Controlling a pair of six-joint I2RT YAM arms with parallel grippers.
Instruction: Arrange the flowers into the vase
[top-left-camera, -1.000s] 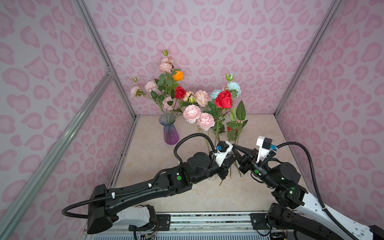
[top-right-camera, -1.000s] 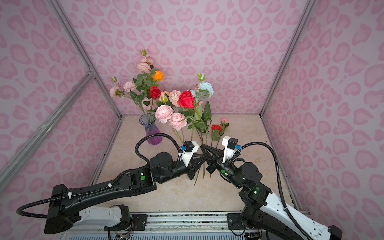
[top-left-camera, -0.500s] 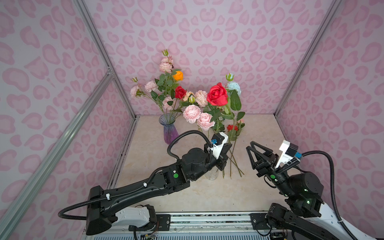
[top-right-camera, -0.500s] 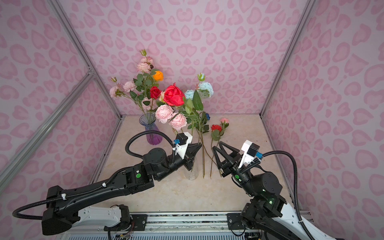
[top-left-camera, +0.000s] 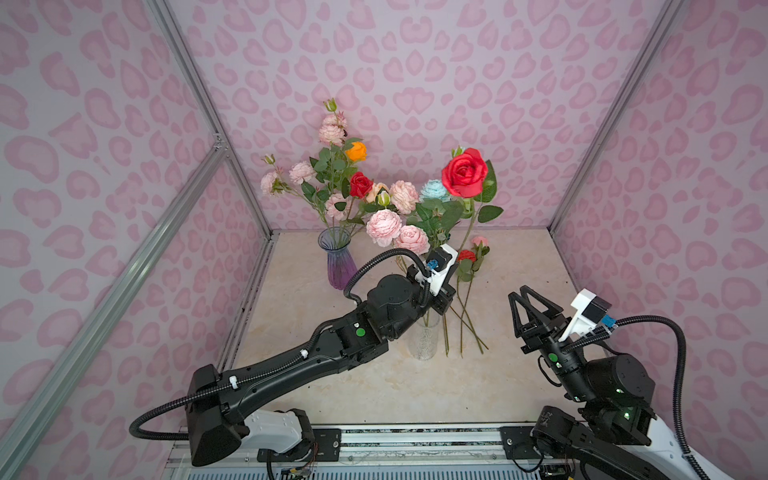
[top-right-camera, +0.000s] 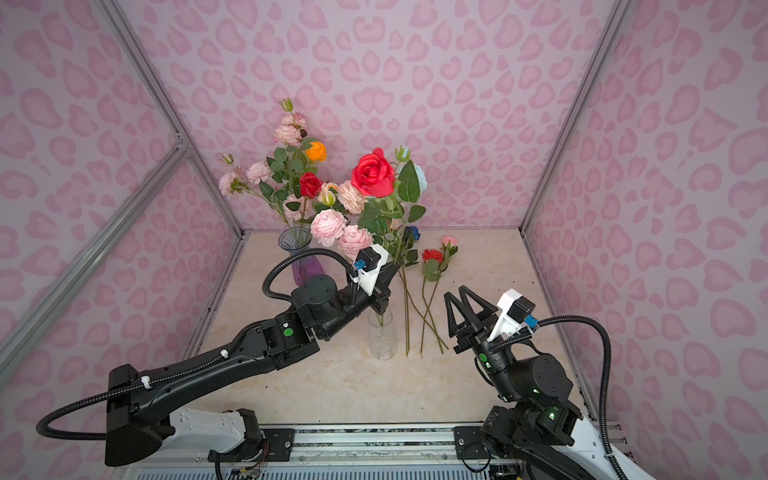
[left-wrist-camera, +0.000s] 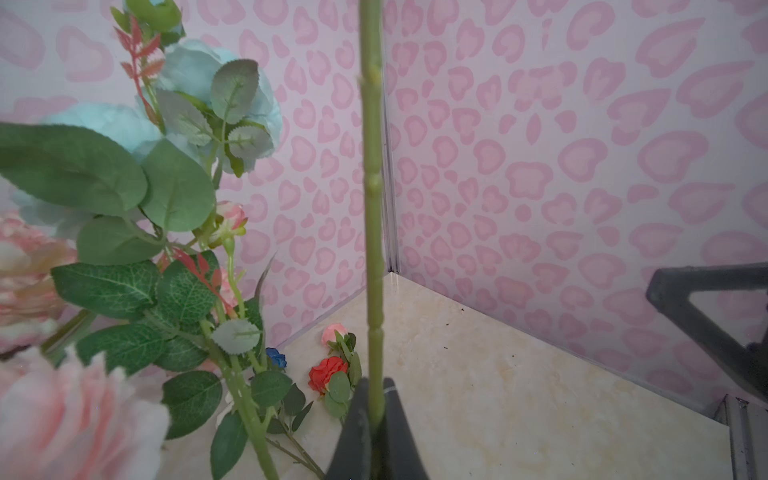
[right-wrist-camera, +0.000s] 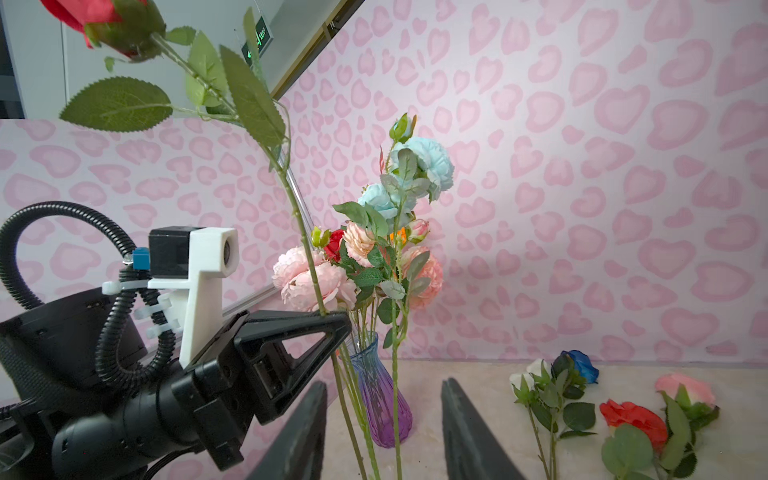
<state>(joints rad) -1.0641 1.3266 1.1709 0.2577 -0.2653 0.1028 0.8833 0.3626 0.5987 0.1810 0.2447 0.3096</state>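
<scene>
My left gripper is shut on the green stem of a big red rose, which stands nearly upright. Right below the grip stands a clear glass vase that holds pink and light-blue flowers; I cannot tell whether the stem's lower end is inside it. A purple vase at the back left holds several more flowers. My right gripper stands open and empty to the right, apart from the stems.
Loose flowers lie on the table right of the clear vase: a small red rose, a pink one, a blue one and a white one. Their stems cross. Pink patterned walls close three sides.
My right gripper let go of the stem, opened and drew back to the right. My left gripper kept the red rose, raised it upright and shifted it over the clear vase.
</scene>
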